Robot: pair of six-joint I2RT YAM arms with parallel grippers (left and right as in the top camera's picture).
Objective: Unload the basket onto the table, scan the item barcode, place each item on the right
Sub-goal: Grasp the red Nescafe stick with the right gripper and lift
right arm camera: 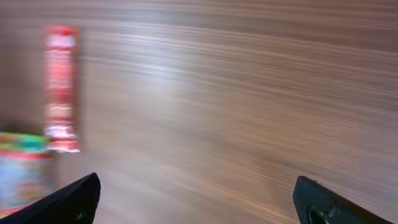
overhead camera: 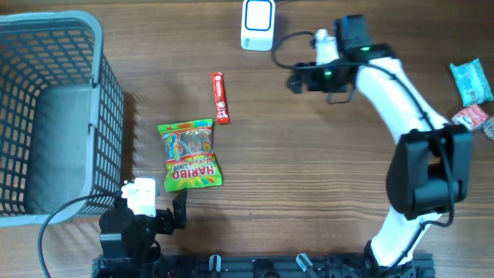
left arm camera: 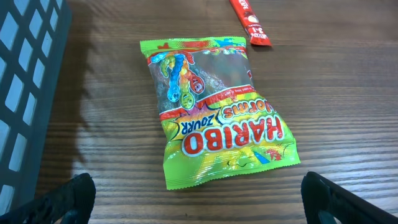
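While R gripper (overhead camera: 296, 79), jaws apart, empty, is hanging near scanner (overhead camera: 258, 23), L gripper (left arm camera: 205, 208) is gaping toward Haribo bag (left arm camera: 214, 118), prob. for pickup.

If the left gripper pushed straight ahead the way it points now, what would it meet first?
Most likely the Haribo bag, lying flat directly ahead of the left gripper, whose jaws stand open; its height is unclear.

We find the basket (overhead camera: 46, 116) on the table's (overhead camera: 309, 177) left, the candy bag (overhead camera: 190, 154) right of it, the stick packet (overhead camera: 220, 97) just behind the bag, and the scanner (overhead camera: 258, 23) farther back.
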